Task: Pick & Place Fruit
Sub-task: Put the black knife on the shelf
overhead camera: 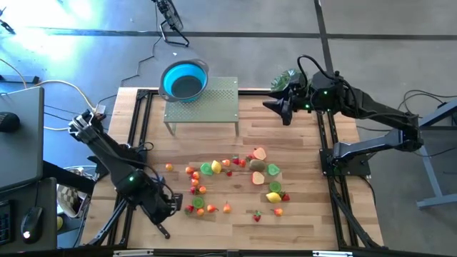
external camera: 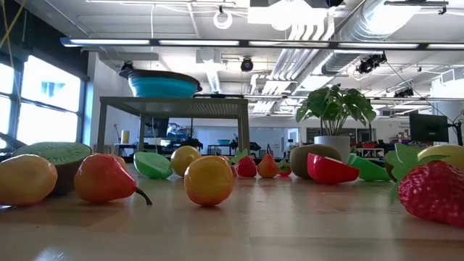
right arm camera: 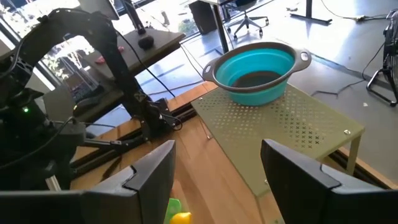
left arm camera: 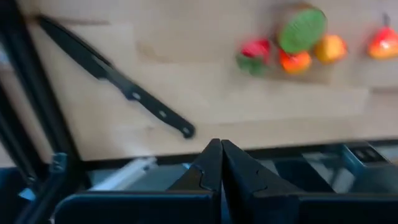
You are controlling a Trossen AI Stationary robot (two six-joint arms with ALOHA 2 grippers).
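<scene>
Your left gripper (left arm camera: 221, 163) is closed, empty, the knife (left arm camera: 118, 85) just beyond it. Your right gripper (right arm camera: 217, 174) hangs open, the fruit (overhead camera: 242, 162) between both.

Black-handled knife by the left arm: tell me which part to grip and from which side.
Grip the knife by its black handle, the riveted end nearest the table edge, coming straight down from above. It lies flat on bare wood, clear of the fruit, so the shut left tool would likely open and straddle the handle's narrow width.
</scene>
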